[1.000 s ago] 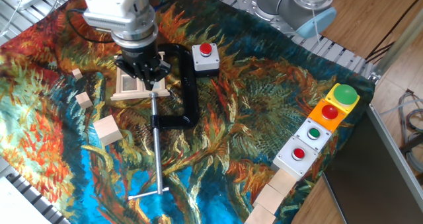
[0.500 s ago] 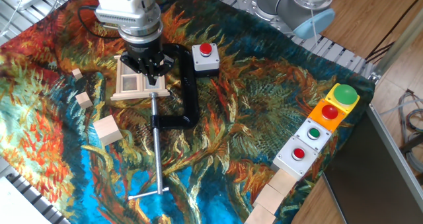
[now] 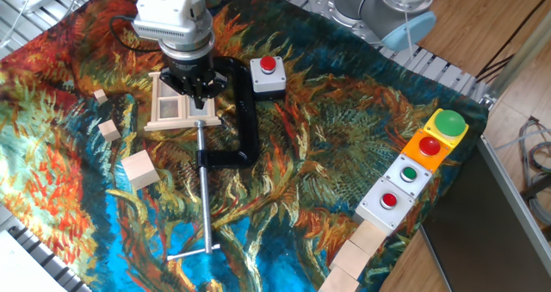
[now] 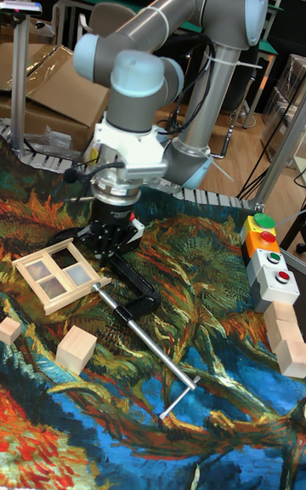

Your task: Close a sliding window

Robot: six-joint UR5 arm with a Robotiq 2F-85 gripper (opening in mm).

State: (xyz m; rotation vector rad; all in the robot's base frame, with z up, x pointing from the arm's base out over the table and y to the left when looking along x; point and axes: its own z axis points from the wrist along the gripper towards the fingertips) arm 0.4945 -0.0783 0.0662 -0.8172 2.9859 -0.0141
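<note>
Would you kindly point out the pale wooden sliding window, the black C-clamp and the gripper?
Pale wooden sliding window (image 4: 54, 275): tall fixed view, centre crossbar of the frame.
Black C-clamp with long metal rod (image 3: 247, 120): fixed view, its black spine.
Gripper (image 3: 197, 99): fixed view, between the fingertips.

The grey arm enters from the upper right of the frame and bends down toward the upper left, its end effector (image 3: 195, 87) (image 4: 108, 245) pointing straight downward, black fingers drawn near together.
</note>
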